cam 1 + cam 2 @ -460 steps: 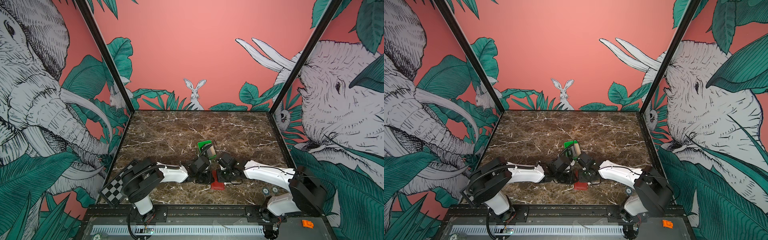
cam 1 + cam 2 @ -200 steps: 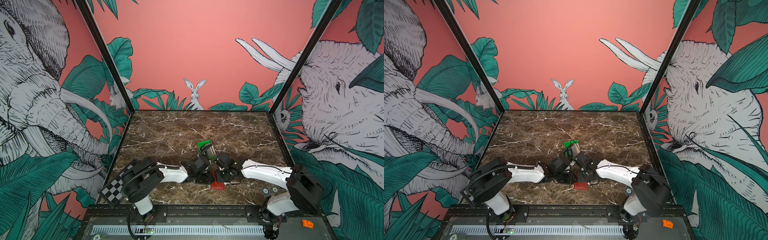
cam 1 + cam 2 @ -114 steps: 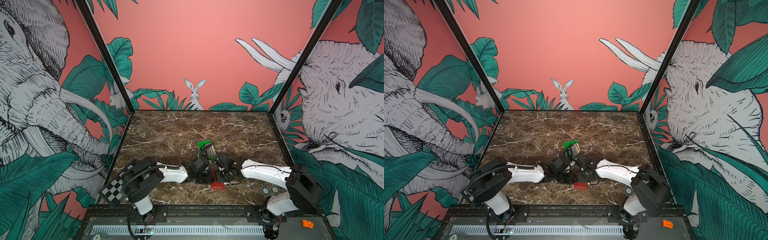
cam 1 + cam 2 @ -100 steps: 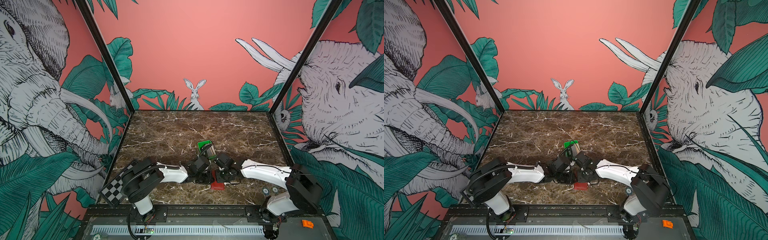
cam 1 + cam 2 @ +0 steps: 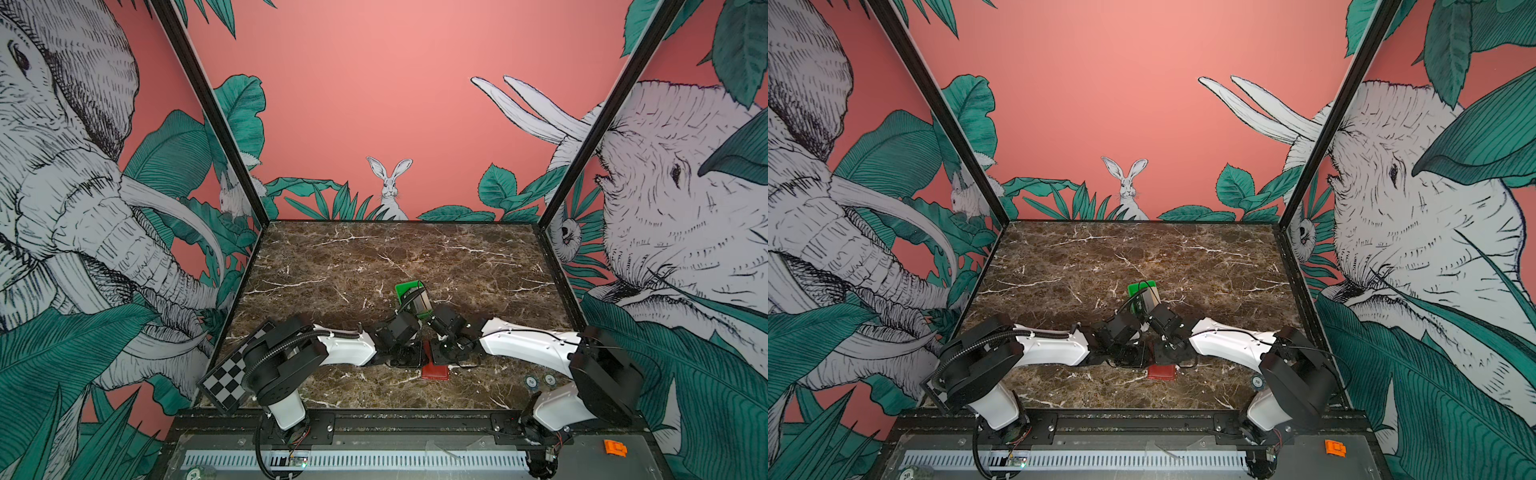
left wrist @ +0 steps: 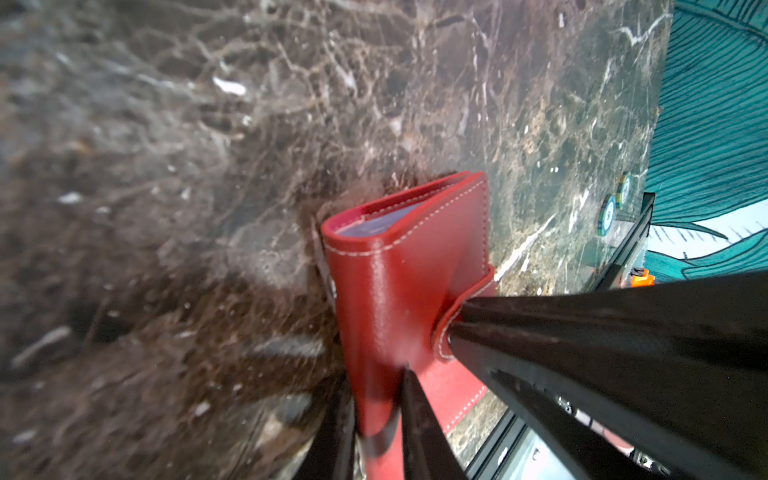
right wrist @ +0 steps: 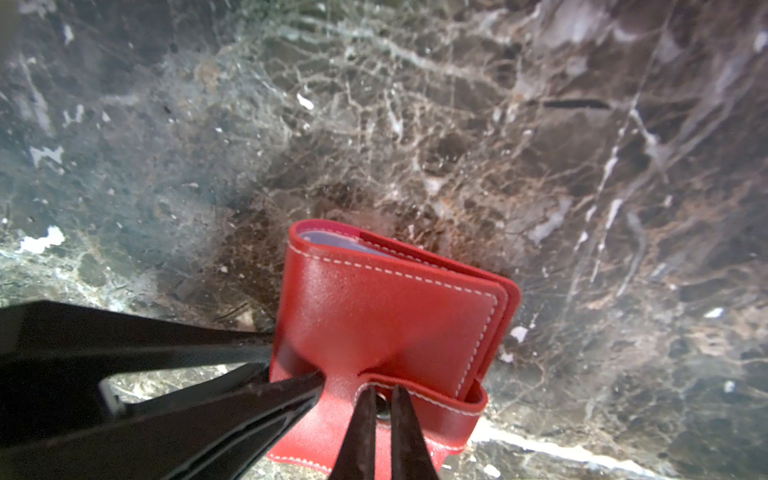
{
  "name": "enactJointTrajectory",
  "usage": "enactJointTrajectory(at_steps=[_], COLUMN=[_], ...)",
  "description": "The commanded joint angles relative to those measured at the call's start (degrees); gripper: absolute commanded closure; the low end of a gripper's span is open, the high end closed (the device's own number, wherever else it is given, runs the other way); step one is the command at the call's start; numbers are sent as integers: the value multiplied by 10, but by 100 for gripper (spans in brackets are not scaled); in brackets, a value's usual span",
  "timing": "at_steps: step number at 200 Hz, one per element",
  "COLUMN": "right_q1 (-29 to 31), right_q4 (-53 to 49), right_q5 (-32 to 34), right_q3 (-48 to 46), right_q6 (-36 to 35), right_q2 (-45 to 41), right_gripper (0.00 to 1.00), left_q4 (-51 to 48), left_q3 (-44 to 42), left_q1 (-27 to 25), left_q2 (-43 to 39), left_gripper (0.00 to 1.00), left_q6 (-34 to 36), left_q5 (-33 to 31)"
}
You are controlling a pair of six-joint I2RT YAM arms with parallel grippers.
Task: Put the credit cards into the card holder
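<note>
The card holder [image 6: 399, 270] is a red stitched wallet, folded, with pale pockets showing at its open end; it lies near the table's front middle [image 5: 435, 371]. My left gripper [image 6: 376, 399] is shut on the wallet's cover by the fold. My right gripper [image 7: 382, 409] is shut on the card holder [image 7: 386, 307] at its snap tab, with the metal snap between the fingertips. The two grippers meet over it in both top views, fingertips hidden under the wrists. Dark credit cards [image 5: 419, 305] lean in a green tray behind the grippers.
The green tray [image 5: 404, 287] stands just beyond both wrists. Two round chips [image 5: 530, 381] lie by the right arm's base, near the front edge. A checkerboard plate [image 5: 230, 376] sits at the left arm's base. Marble table [image 5: 374, 257] stretches back to the walls.
The right arm has edged slightly toward the left arm over the wallet. Both grips look the same as before.
</note>
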Motion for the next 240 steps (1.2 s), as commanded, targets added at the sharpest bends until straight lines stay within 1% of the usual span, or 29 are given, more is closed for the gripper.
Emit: enactJointTrajectory(at_steps=[1, 71, 101, 125, 156, 170, 201, 214, 226, 240], right_q1=[11, 11, 11, 11, 11, 11, 11, 11, 11, 11], right_q4=[-4, 34, 37, 40, 48, 56, 64, 73, 73, 63], right_q5=[1, 10, 24, 32, 32, 32, 42, 51, 60, 79], right_q3=[-33, -57, -69, -80, -98, -111, -143, -160, -175, -185], right_q6=[5, 8, 11, 13, 13, 12, 9, 10, 10, 7], right_q2=[25, -94, -147, -186, -234, -260, -324, -354, -385, -420], right_gripper=[91, 84, 78, 75, 66, 62, 52, 43, 32, 20], left_q4=[-20, -21, -25, -37, -57, -69, -111, -135, -151, -163], left_q3=[-21, -26, -26, -16, -6, -2, 7, 11, 9, 5], left_q1=[-10, -10, -10, -10, -10, -10, -8, -4, 4, 17], left_q2=[12, 3, -6, -14, -28, -39, -74, -94, -115, -145], left_gripper=[79, 79, 77, 76, 75, 73, 63, 56, 45, 27], left_q6=[-1, -4, -3, 3, 8, 12, 26, 34, 40, 46], left_q5=[-13, -22, -31, -41, -53, -60, -91, -105, -117, -125])
